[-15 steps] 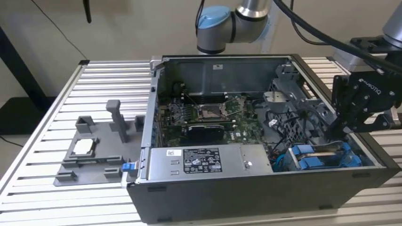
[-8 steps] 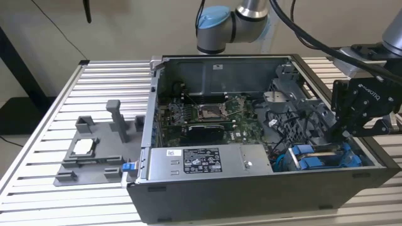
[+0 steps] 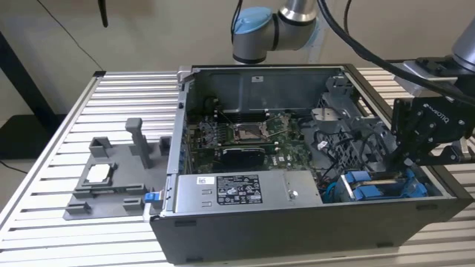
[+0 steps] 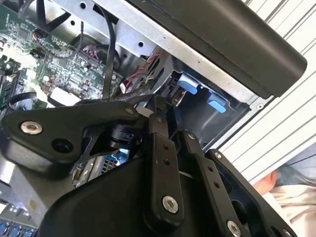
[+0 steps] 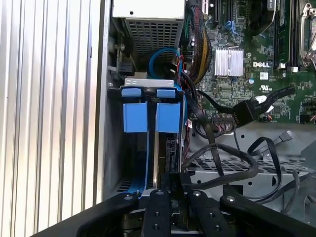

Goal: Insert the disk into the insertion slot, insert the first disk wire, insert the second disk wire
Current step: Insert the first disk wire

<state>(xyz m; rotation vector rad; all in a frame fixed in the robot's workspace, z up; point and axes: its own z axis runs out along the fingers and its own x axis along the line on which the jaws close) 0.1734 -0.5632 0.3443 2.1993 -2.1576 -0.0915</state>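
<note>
While cables (image 5: 222, 154) crowd it and its grip can't be told, the gripper (image 5: 170, 181) hangs over the insertion slot (image 3: 382, 182), five o'clock in the case (image 3: 297, 233), disk (image 5: 157, 143) edge-on inside.

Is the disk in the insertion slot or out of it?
In: in the first wrist view the disk in its blue carrier sits inside the grey insertion slot, the gripper close by. Fully seated: cannot tell.
</note>
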